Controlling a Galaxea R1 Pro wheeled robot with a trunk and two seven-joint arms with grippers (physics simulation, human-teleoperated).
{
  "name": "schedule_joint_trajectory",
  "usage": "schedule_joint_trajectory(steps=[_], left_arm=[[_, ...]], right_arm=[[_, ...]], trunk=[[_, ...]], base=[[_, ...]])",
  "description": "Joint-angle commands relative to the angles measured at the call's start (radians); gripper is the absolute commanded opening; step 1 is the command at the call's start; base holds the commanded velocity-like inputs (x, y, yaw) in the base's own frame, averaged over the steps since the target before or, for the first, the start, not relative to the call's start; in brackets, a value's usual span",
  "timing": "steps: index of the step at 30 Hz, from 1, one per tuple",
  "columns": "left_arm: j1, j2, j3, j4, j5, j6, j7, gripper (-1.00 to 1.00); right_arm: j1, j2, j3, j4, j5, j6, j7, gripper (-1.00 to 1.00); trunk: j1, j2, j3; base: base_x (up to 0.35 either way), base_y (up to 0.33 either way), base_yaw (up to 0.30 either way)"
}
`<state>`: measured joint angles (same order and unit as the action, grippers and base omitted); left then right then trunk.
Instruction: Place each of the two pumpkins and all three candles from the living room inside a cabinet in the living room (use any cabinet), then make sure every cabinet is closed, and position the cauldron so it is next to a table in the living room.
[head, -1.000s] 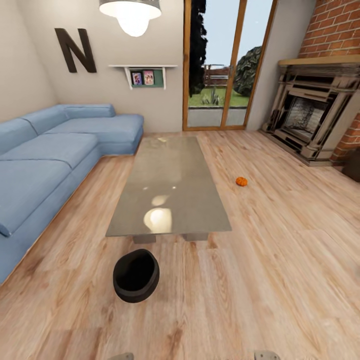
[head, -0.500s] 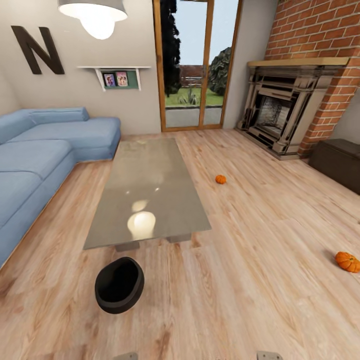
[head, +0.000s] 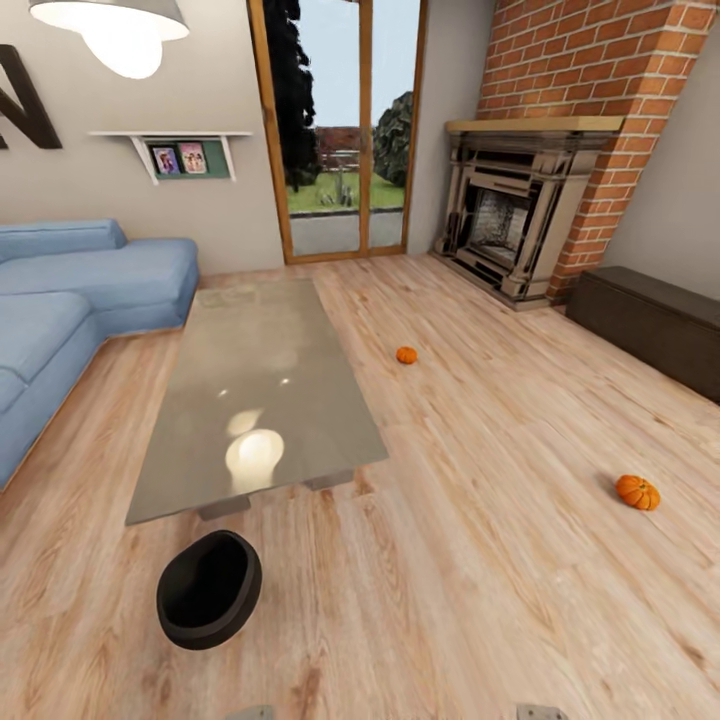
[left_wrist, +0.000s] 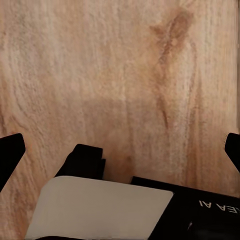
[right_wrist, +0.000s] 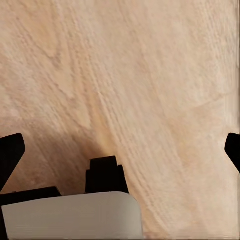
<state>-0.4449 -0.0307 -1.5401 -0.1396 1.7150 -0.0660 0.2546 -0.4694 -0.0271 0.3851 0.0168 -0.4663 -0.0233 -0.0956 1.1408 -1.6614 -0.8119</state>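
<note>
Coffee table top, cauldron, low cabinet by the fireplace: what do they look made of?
Table top: looks like greyish glass, glossy; it mirrors the ceiling lamp as bright blobs.
Cauldron: matte black, no highlights; could be cast iron or plastic, the render leaves it open.
Cabinet: dark brown, apparently wood or veneer with a dull finish; grain is too faint to confirm.
</note>
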Motion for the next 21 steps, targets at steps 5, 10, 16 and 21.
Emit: schedule_joint_trajectory(steps=[5,10,16,21], left_arm=[[0.0,0.0,0.0,0.0,0.0,0.0,0.0,1.0],[0.0,0.0,0.0,0.0,0.0,0.0,0.0,1.0],[0.0,0.0,0.0,0.0,0.0,0.0,0.0,1.0],[0.0,0.001,0.0,0.0,0.001,0.0,0.0,1.0]], right_arm=[[0.0,0.0,0.0,0.0,0.0,0.0,-0.001,1.0],[0.0,0.003,0.001,0.0,0.0,-0.004,-0.001,1.0],[0.0,0.004,0.001,0.0,0.0,-0.004,0.0,1.0],[0.008,0.013,0.004,0.002,0.004,-0.012,0.001,1.0]], trunk=[[-0.019,0.035,0.01],[-0.038,0.07,0.02],[-0.061,0.112,0.033],[-0.073,0.133,0.041]], base=[[0.0,0.0,-0.189],[0.0,0.0,-0.191],[0.0,0.0,-0.245],[0.0,0.0,-0.087]])
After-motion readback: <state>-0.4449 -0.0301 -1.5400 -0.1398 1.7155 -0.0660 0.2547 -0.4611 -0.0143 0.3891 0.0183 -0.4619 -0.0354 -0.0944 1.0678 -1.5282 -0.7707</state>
